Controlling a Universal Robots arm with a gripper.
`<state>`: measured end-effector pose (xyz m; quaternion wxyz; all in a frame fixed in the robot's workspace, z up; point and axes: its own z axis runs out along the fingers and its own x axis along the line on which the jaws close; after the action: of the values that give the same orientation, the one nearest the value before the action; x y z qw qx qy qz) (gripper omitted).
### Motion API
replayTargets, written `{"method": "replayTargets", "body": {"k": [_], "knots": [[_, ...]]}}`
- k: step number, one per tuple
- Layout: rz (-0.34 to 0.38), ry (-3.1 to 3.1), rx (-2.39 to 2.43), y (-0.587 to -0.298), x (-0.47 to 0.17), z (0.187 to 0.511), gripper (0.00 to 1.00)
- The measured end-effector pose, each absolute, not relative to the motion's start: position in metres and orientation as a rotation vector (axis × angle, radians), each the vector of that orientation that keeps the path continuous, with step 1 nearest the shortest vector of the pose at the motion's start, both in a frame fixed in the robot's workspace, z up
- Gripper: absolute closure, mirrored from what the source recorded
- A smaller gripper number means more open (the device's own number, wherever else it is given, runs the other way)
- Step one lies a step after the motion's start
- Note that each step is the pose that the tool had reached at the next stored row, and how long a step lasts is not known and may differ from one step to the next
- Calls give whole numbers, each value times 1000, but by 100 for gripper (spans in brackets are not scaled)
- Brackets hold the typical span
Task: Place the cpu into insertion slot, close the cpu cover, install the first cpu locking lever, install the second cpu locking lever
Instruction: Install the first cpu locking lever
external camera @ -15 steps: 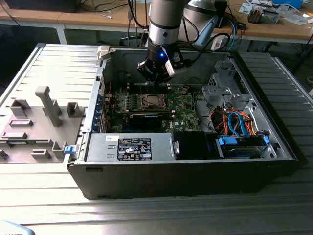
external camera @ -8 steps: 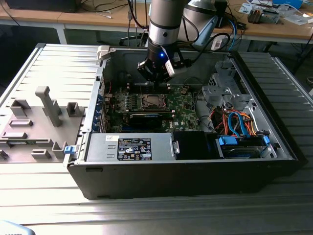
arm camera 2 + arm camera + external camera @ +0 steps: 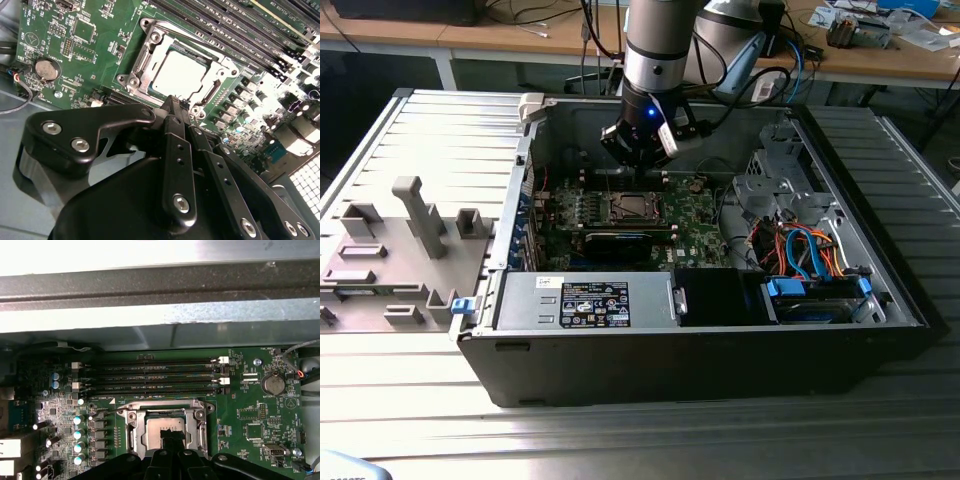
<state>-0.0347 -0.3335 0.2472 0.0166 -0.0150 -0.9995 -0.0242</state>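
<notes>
While the arm hung over the open computer case (image 3: 700,340), its gripper (image 3: 642,150) sat low above the green motherboard (image 3: 695,215), just over the socket area. In the second wrist view the gripper (image 3: 176,102) showed its two black fingers (image 3: 170,107) drawn together, tips meeting with no gap and nothing seen between them. The tips reached the near edge of the insertion slot (image 3: 150,55), right at the rim of the cpu cover (image 3: 212,90).

The cpu (image 3: 177,75) lay flat inside the slot, just ahead of the fingertips, its dull silver top exposed through the cover's window. The cover lay down around the chip, framing it on all sides. In the first wrist view the cpu (image 3: 160,427) sat directly beyond the gripper (image 3: 172,437), with the silvery frame of the cpu cover (image 3: 132,425) on either side of it.

Farther out from the gripper, past the slot, ran the row of long memory slots (image 3: 155,375). Off to one side of the gripper a round coin battery (image 3: 274,385) sat on the board. Whether the locking levers were latched could not be told.

Beside the case, on the exterior view's left, a grey fixture tray (image 3: 380,280) rested on the metal table (image 3: 620,440).
</notes>
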Motion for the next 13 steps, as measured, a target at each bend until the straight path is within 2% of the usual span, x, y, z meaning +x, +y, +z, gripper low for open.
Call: {"method": "replayTargets", "body": {"k": [13], "knots": [[-75, -3107, -36, -334, -35, 247, 89]]}}
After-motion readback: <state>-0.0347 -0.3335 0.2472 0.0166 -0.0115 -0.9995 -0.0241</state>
